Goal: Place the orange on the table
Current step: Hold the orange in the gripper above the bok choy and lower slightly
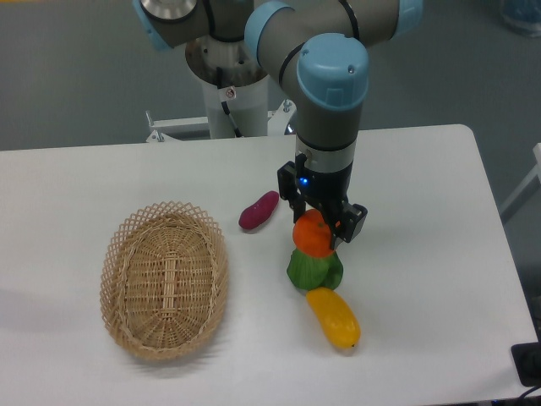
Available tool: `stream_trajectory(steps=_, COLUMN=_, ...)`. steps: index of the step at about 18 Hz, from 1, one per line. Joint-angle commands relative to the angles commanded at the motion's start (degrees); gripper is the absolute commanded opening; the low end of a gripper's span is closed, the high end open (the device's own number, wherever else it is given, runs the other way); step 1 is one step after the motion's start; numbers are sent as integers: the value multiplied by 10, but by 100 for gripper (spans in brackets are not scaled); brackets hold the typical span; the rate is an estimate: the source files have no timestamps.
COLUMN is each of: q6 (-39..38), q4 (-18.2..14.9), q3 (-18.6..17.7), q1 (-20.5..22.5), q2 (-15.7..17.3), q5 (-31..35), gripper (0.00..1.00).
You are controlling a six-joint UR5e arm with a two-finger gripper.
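The orange [314, 238] is a small round bright-orange fruit held between the fingers of my gripper [316, 233]. The gripper is shut on it and points straight down. The orange hangs above the table and hides part of a green vegetable [314, 270] that lies on the white table [423, 211], right of the middle. Whether the orange touches the green vegetable I cannot tell. The gripper body hides the top of the orange.
An oval wicker basket [165, 281] sits at the left, with nothing in it. A purple sweet potato [259, 211] lies left of the gripper. A yellow oval fruit [335, 318] lies just in front of the green vegetable. The robot base stands at the table's far edge.
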Motion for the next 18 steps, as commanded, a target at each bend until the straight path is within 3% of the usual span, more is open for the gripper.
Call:
stream_trajectory(steps=9, q6=-16, q4=5, q3=-10, q1=-3, q2=-4, q5=1, gripper=58)
stream_trajectory(steps=11, q6=-79, q4=17, q3=-10, q1=-13, q2=-15, q5=-1, gripper=58)
stream_trajectory(steps=12, q6=-109, q4=38, q3=-8, q1=-20, q2=-25, q5=0, gripper=58)
stream_trajectory(steps=18, q6=-117, q4=55, q3=6, q1=-22, q2=-59, q5=15, gripper=58)
